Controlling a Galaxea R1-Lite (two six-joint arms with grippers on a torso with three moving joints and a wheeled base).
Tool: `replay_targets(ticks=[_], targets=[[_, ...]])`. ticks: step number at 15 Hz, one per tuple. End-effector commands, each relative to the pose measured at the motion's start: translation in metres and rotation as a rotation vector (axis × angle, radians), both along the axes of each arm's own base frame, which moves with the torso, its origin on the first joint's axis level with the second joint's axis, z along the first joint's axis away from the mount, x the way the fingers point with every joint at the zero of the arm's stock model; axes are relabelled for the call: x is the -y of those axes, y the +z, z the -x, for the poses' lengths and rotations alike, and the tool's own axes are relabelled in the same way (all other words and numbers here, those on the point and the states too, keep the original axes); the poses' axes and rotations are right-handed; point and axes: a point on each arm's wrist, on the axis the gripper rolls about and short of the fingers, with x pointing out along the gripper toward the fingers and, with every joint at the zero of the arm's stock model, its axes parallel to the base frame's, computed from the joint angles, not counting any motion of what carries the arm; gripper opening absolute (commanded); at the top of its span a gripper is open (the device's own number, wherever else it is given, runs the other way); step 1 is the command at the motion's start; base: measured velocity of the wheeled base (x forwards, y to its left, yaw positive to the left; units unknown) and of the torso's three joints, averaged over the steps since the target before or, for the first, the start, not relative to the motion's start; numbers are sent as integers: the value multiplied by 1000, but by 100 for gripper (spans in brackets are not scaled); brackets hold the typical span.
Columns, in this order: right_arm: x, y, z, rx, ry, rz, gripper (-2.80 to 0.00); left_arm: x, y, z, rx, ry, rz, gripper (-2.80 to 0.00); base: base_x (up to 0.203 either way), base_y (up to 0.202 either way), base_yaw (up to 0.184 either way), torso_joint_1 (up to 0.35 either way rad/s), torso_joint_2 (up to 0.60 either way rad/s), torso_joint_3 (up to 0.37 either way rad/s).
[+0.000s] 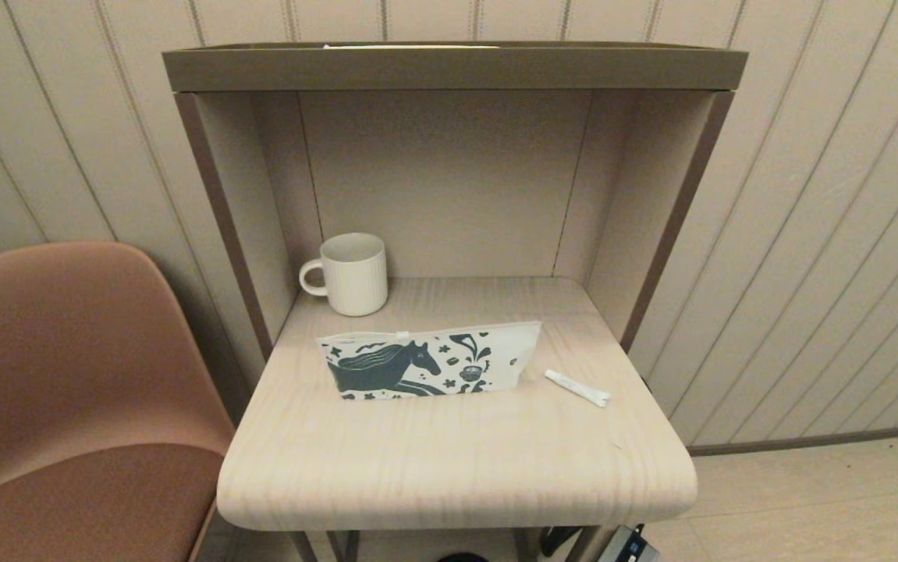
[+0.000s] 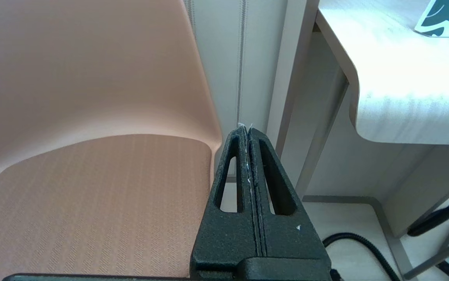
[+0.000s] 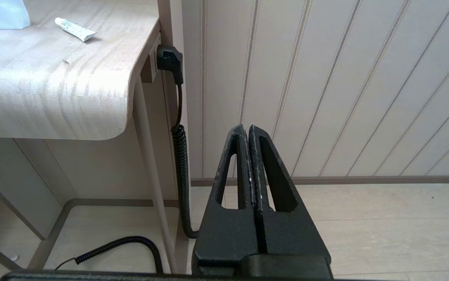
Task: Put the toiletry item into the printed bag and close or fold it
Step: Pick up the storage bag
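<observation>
The surface (image 1: 449,460) lies bare in front of the pouch (image 1: 429,361) and tube (image 1: 577,388). Side walls (image 1: 218,211) and a top shelf (image 1: 449,69) box in the back, where a mug (image 1: 351,274) fills the left corner. A chair (image 1: 66,375) crowds the left side.

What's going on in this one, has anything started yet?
Nothing is being handled. The printed bag stands upright on the wooden table, with the toiletry item beside it on the robot's right, apart from it. A white mug stands behind them. Both arms are parked below table level: the left tool is shut and empty beside the pink chair, the right tool shut and empty off the table's right corner.
</observation>
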Motion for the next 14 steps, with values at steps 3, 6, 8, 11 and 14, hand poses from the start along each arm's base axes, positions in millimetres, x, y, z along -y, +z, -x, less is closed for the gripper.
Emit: replay_targets(ticks=[3,6,8,11,14], targets=[[0,0,0,-2,3,-10,-280,0,0,0,0,5,-5,-280,0,0,0,0,0,0],[0,0,0,-2,3,-10,-280,1,38,10,102,-30,-14,-280,0,0,0,0,0,0],[0,0,0,-2,3,-10,-280,3,76,4,77,-127,16,-280,0,0,0,0,0,0],[0,0,0,-2,3,-10,-280,6,136,-31,-20,-307,112,-280,0,0,0,0,0,0],[0,0,0,-2,3,-10,-280,13,176,-90,-145,-564,188,-280,0,0,0,0,0,0]])
